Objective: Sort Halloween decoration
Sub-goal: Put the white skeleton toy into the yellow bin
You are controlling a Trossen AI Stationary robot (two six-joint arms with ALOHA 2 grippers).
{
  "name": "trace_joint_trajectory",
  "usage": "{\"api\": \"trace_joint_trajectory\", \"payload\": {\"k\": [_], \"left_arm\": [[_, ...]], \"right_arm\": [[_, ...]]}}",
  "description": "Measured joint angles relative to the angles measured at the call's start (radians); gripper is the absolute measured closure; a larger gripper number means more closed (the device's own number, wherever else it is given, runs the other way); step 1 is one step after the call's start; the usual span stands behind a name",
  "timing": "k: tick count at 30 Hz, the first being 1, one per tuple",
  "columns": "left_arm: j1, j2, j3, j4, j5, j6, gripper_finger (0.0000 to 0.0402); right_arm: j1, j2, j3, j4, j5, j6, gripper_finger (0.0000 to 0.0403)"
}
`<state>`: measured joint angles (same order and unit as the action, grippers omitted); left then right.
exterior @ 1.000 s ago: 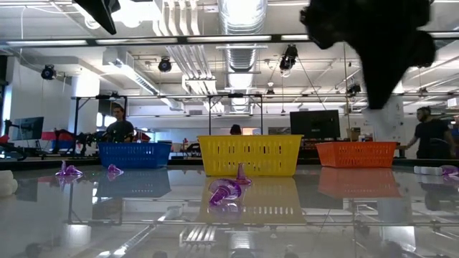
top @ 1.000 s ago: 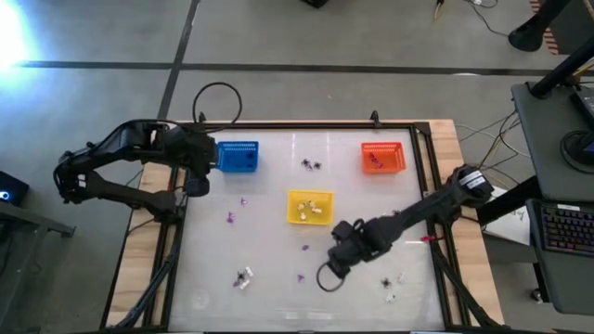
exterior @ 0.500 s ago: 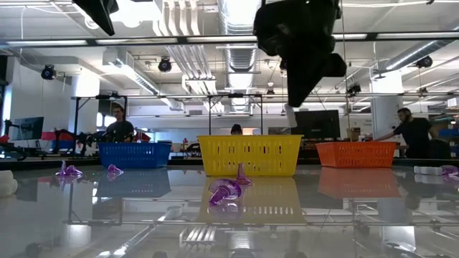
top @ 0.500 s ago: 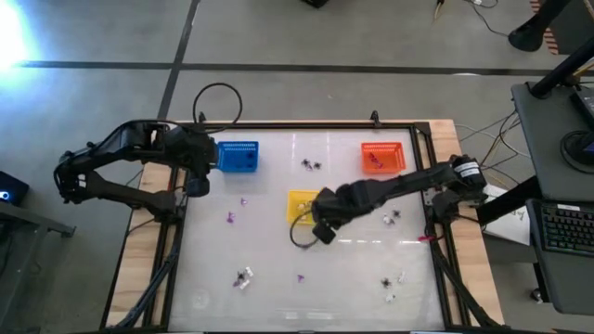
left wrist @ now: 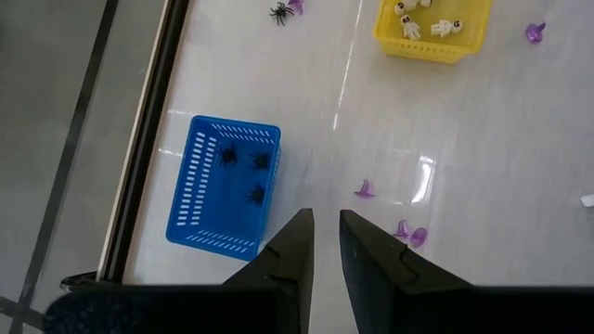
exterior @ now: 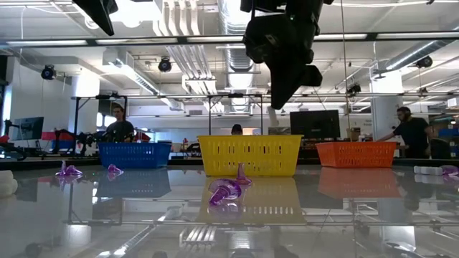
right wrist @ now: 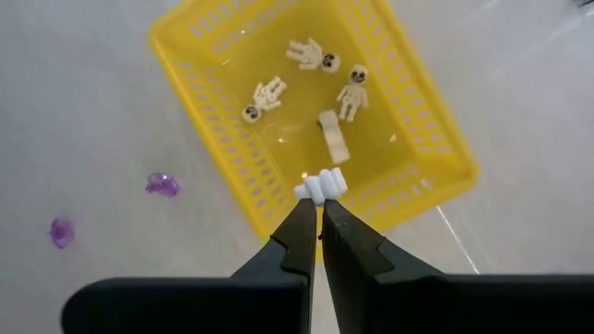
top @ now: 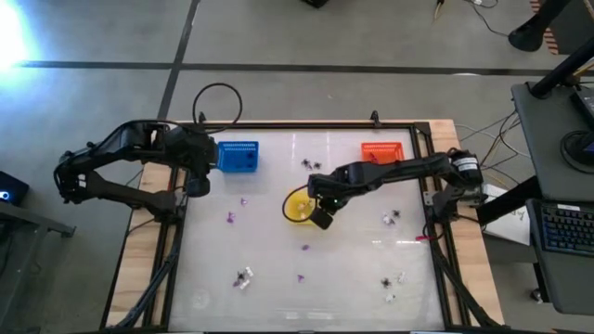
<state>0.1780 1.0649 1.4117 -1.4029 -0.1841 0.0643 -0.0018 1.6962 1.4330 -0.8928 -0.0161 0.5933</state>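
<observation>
My right gripper (right wrist: 320,206) is shut on a tiny white trinket (right wrist: 320,187) and hangs over the yellow basket (top: 295,206), above one of its walls (right wrist: 278,199). In the low view it (exterior: 276,107) stands well above the basket (exterior: 249,155). Several white skeleton figures (right wrist: 269,93) lie on the basket's floor. Purple trinkets (top: 230,218) and black spidery ones (top: 312,164) lie loose on the table. My left gripper (left wrist: 323,218) waits high at the table's left side by the blue basket (top: 237,156), its fingers a narrow gap apart with nothing between them. My right gripper pinches the white trinket between its two fingertips (right wrist: 306,209), and the trinket's ribbed end (right wrist: 322,184) sticks out past them. The fingers slant downward from above. The trinket is lifted clear, well above the basket's rim.
An orange basket (top: 382,156) stands at the far right, and the blue basket holds black spiders (left wrist: 243,167). More trinkets lie near the front (top: 244,277) and at the right (top: 390,283). A raised frame (top: 176,232) borders the table. People stand in the room behind.
My right gripper has swung from the table's near right part toward the far edge and a little up, rolling its wrist, and now hangs over the yellow basket with the white trinket still between its fingers.
</observation>
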Motion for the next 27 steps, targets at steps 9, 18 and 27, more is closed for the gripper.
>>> {"api": "trace_joint_trajectory", "payload": {"k": [9, 18, 27], "left_arm": [[0.000, 0.000, 0.000, 0.000, 0.000, 0.000, 0.0363], [0.000, 0.000, 0.000, 0.000, 0.006, 0.000, 0.0325], [0.000, 0.000, 0.000, 0.004, 0.009, -0.033, 0.0297]], "right_arm": [[-0.025, 0.001, 0.000, 0.008, -0.036, -0.019, 0.0390], [-0.025, 0.007, 0.000, 0.010, -0.024, -0.034, 0.0390], [-0.034, 0.007, 0.000, 0.010, 0.019, -0.082, 0.0390]]}}
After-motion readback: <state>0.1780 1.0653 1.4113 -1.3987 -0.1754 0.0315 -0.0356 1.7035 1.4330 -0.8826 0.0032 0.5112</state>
